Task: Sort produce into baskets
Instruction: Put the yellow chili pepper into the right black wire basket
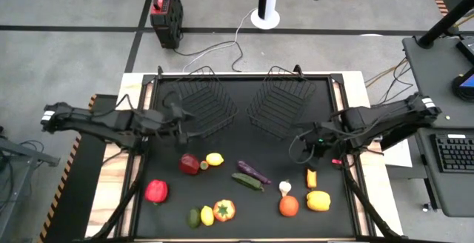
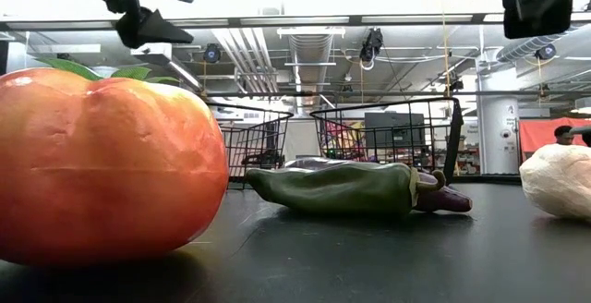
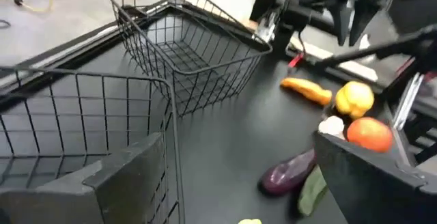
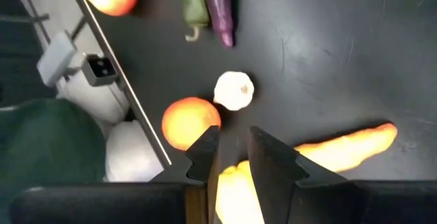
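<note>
My right gripper (image 1: 315, 148) open, empty, hovering above mat (image 1: 341, 213) near right edge; open mat between it and produce. Carrot (image 1: 312, 177), garlic (image 1: 285, 187) just ahead, below. My left gripper (image 1: 180, 127) open, empty, beside left basket (image 1: 204, 98). Right basket (image 1: 285, 101) close by, near far edge. Red pepper (image 1: 189, 164), lemon (image 1: 215, 158) lie near left claw.

Ahead of the two baskets (image 1: 241, 104), a bare strip of mat (image 1: 244, 148) leaves room to pass. Beyond that strip, produce (image 1: 250, 176) lies scattered, with narrow gaps between pieces
</note>
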{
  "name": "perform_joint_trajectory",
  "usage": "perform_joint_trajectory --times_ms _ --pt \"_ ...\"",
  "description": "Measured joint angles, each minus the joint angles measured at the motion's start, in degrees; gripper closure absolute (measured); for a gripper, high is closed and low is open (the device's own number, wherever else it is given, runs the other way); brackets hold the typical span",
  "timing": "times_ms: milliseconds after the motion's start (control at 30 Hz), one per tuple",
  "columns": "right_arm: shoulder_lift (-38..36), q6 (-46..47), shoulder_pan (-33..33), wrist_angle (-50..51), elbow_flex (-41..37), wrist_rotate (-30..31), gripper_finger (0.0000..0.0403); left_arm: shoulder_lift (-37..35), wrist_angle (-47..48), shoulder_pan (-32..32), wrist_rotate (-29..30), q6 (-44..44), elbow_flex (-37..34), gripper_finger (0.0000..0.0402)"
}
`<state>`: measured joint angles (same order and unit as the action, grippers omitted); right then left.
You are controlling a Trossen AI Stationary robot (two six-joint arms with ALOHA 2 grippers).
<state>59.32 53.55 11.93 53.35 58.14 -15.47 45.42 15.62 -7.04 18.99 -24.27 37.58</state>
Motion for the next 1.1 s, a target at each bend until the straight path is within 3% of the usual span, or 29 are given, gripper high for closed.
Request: perform_joint_trajectory --times_ms 267,467,733,833,1100 --pt "2.8 -0.2 0.2 0.0 0.0 -3.2 0.0335 6.6 6.7 -4.1 6.4 3.0 7.2 0.0039" --pt "4.8 11.3 0.8 4.5 0.0 -8.0 0.0335 9.8 16.1 -7.4 12.1 0.3 11.2 0.0039" --pt "6.7 14.0 4.0 9.7 -0.6 -4.7 0.0335 12.1 22.2 -8.4 12.4 -8.9 11.9 0.0039" --pt "7.2 13.9 4.8 9.6 -0.6 -0.9 0.0335 12.7 22.4 -8.4 12.0 -9.0 11.9 0.0039" --pt "7.8 7.2 4.8 9.5 -0.7 -0.4 0.0335 11.9 12.8 -9.8 11.9 -0.4 12.4 0.0039"
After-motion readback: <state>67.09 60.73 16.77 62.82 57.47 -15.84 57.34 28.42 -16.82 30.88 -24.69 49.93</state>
